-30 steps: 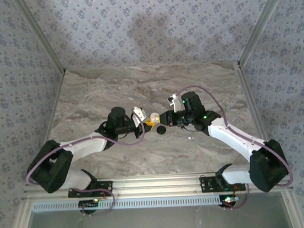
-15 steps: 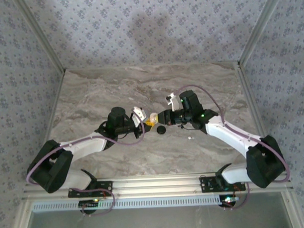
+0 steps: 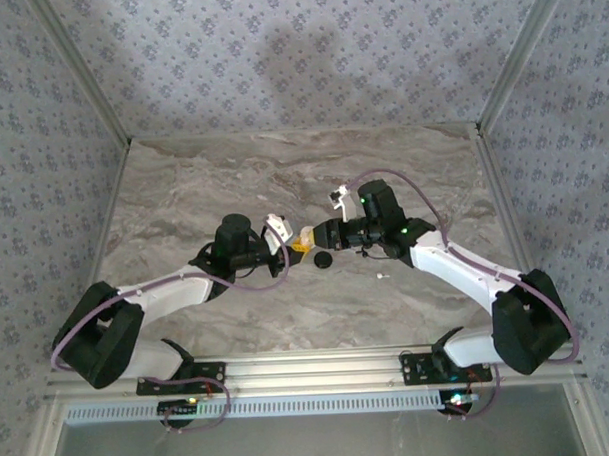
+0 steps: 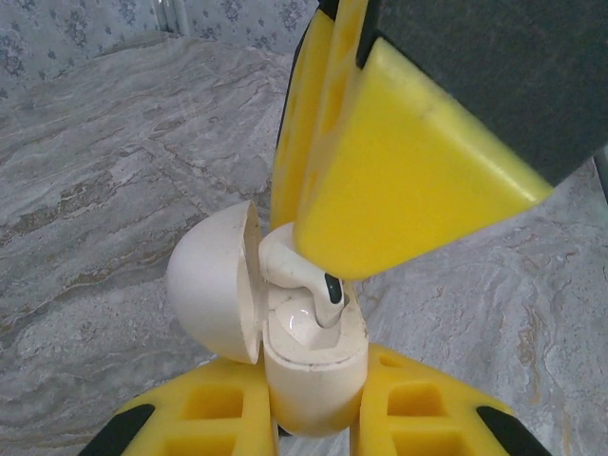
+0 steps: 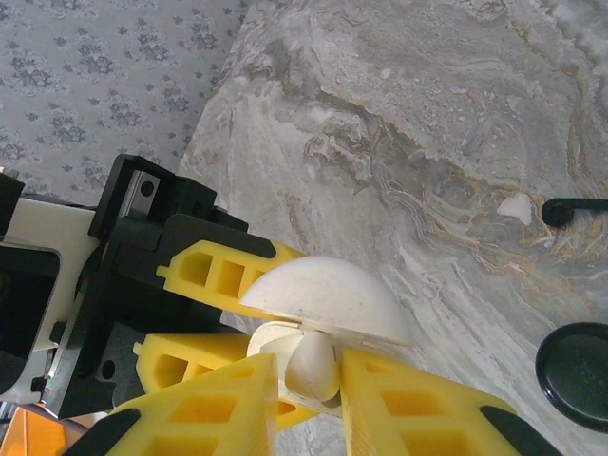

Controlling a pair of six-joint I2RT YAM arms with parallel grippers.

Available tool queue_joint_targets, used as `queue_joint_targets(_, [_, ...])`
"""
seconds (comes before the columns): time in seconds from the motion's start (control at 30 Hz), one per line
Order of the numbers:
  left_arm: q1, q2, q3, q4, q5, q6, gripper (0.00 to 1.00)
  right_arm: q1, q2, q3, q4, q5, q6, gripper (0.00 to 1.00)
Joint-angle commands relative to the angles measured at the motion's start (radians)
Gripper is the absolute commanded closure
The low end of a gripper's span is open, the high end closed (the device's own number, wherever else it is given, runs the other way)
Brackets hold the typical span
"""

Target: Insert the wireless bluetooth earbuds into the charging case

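My left gripper (image 4: 315, 399) is shut on the base of the charging case (image 4: 313, 366), a cream puck held above the table with its domed lid (image 4: 214, 285) swung open to the left. My right gripper (image 5: 309, 366) comes in from the other side, opening around one white earbud (image 4: 299, 275). The earbud's stem tip dips into the case's pocket. From the right wrist, that earbud (image 5: 312, 366) sits between my yellow fingers just under the lid (image 5: 328, 294). From above, both grippers meet at the case (image 3: 307, 235). A second earbud (image 3: 382, 276) lies on the marble, right of the case.
A black round disc (image 3: 324, 258) lies on the table just below the grippers, also at the right wrist view's lower right corner (image 5: 575, 364). The loose earbud (image 5: 516, 208) rests beside a dark object (image 5: 575, 204). Patterned walls enclose the marble table (image 3: 183, 182).
My right gripper has moved a little left, bringing the earbud onto the open case. The left arm has held the case still.
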Motion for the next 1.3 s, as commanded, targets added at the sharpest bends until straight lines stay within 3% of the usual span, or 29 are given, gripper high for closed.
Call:
queue_joint_targets(0.0, [-0.012, -0.031, 0.008, 0.038, 0.039, 0.022, 0.95, 0.014, 0.01, 0.025, -0.029, -0.032, -0.031, 0.73])
queue_joint_targets(0.47, [-0.012, -0.034, 0.006, 0.04, 0.059, 0.027, 0.95, 0.0, 0.025, 0.043, -0.056, -0.107, -0.085, 0.68])
queue_joint_targets(0.9, [-0.012, -0.038, 0.008, 0.033, 0.057, 0.033, 0.95, -0.01, 0.004, 0.081, -0.141, -0.055, -0.104, 0.54])
queue_joint_targets(1.27, [-0.012, -0.04, 0.013, 0.029, 0.06, 0.036, 0.95, 0.022, 0.023, 0.111, -0.166, -0.059, -0.131, 0.53])
